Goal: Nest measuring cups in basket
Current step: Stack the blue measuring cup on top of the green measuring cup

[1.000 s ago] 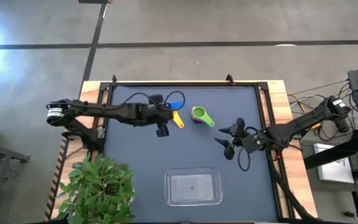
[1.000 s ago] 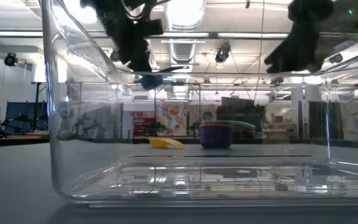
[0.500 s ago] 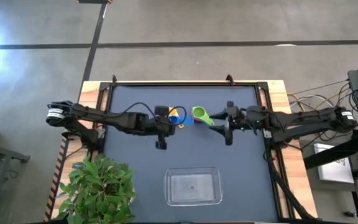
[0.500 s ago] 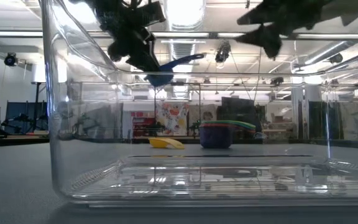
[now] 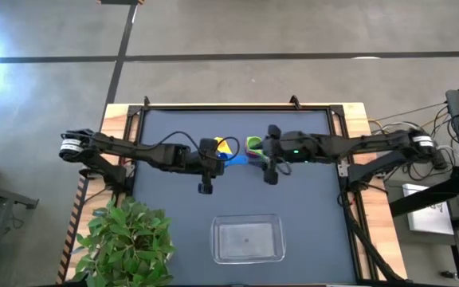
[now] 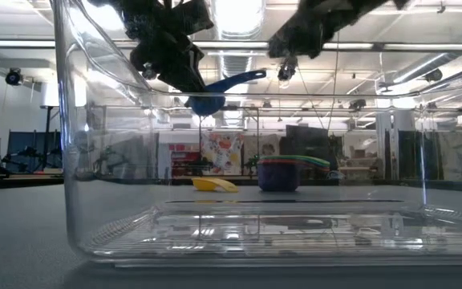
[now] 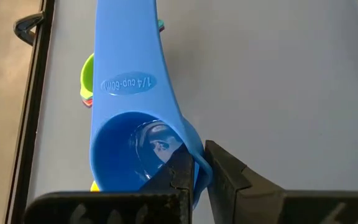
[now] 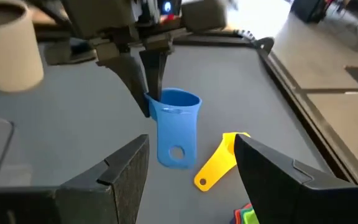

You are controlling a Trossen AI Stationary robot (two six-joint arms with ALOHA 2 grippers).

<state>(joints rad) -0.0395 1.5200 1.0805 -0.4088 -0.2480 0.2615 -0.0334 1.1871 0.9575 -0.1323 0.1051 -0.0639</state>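
A polished grey concrete floor [image 5: 237, 36] crossed by dark lines lies beyond the grippers, a leafy green potted plant [image 5: 130, 239] beside the left arm.

The basket [image 5: 248, 239] sits alone near the front edge, open from above. Farther back, both grippers crowd the yellow cup [image 5: 226, 145] and cup stack [image 5: 253, 144].
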